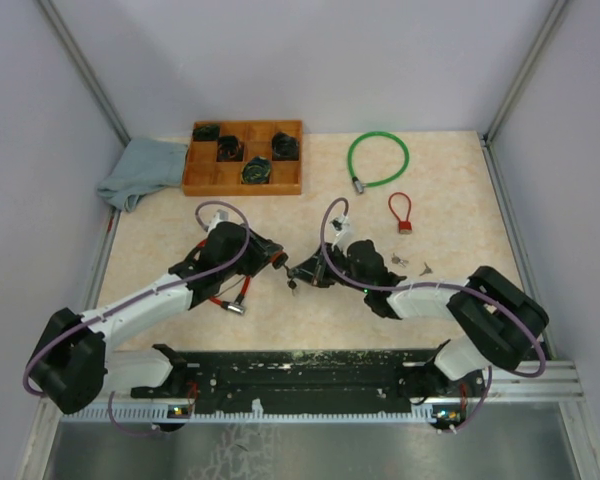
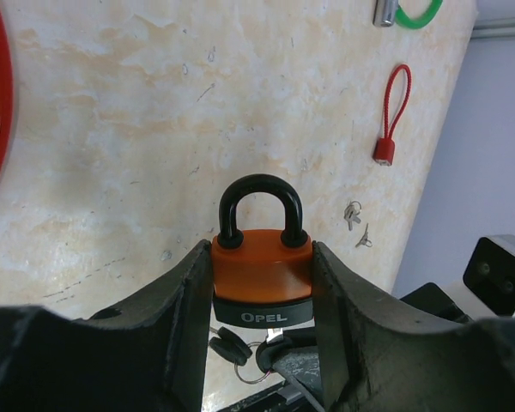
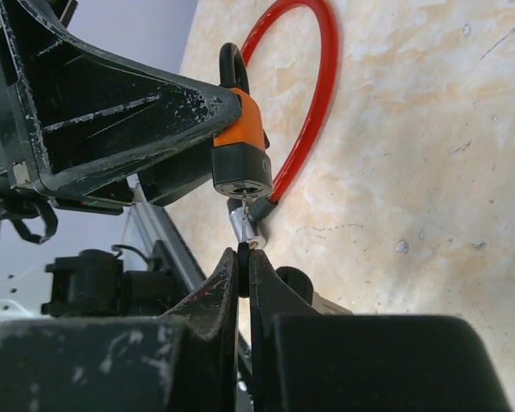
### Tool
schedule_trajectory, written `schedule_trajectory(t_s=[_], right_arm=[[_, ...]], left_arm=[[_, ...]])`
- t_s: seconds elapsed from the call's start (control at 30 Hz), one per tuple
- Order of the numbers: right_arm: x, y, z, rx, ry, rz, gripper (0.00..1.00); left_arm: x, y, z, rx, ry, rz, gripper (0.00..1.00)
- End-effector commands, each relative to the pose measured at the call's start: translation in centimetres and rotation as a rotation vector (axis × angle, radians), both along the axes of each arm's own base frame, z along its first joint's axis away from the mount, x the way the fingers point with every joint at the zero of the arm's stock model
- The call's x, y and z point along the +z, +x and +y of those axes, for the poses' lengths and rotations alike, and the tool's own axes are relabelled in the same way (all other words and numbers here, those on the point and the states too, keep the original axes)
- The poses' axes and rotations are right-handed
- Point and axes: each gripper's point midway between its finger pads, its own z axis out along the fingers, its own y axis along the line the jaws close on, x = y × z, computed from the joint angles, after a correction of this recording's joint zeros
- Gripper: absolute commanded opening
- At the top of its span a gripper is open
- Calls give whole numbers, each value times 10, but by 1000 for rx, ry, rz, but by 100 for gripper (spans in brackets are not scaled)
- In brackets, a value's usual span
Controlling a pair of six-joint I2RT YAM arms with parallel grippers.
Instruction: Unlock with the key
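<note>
With the left gripper (image 2: 262,276) clamping the padlock (image 3: 240,142) and the right gripper (image 3: 244,257) pinching the inserted key (image 3: 239,226), we should turn coaxially, avoiding side load.

A wooden tray (image 1: 242,190) is flanked by a cloth (image 1: 140,170) and a green cable (image 1: 349,157), with a red lock (image 1: 405,227) nearby.

Noted smooth orange plastic casing on padlock (image 2: 262,275), glossy black shackle (image 2: 260,193); bright metal key (image 3: 240,225); matt, scuffed stone-look worktop (image 2: 112,154); wooden tray (image 1: 202,182); soft grey cloth (image 1: 140,170).
</note>
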Motion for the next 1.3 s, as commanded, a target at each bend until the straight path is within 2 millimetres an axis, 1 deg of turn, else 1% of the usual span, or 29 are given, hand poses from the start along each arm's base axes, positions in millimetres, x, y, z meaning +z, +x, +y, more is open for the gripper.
schedule_trajectory(t_s=[0.0, 0.1, 0.23, 0.3, 0.4, 0.53, 0.57, 0.63, 0.7, 0.77, 0.9, 1.03, 1.17, 1.27], right_arm=[[55, 38, 9, -104, 13, -217, 0], [59, 37, 13, -90, 38, -246, 0], [77, 29, 10, -70, 173, -288, 0], [75, 29, 8, -71, 204, -251, 0], [67, 36, 2, -108, 224, -177, 0], [54, 41, 2, -122, 144, -154, 0], [55, 40, 2, -123, 152, -157, 0], [55, 39, 1, -121, 150, -153, 0], [51, 36, 2, -98, 131, -146, 0], [45, 30, 3, -65, 110, -137, 0], [33, 13, 3, 5, 72, -121, 0], [25, 9, -6, -15, -30, -152, 0], [22, 9, -9, -7, -127, -202, 0], [25, 3, -7, 37, -146, -223, 0]], left_arm=[[9, -19, -25, -104, -78, 49, 0], [8, -18, -30, -116, -91, 54, 0], [-1, -22, -34, -132, -106, 88, 0], [-3, -24, -33, -132, -117, 88, 0], [5, -24, -33, -132, -138, 59, 0], [13, -24, -32, -132, -113, 29, 0], [13, -23, -30, -126, -105, 28, 0], [6, -21, -25, -102, -73, 43, 0], [-1, -17, -19, -67, -39, 62, 0], [-4, -11, -14, -36, -7, 66, 0], [-4, 3, -6, 5, 69, 74, 0], [-2, 11, -3, 15, 130, 92, 0], [-9, 15, 1, 19, 193, 121, 0], [-15, 18, 7, 30, 253, 151, 0]])
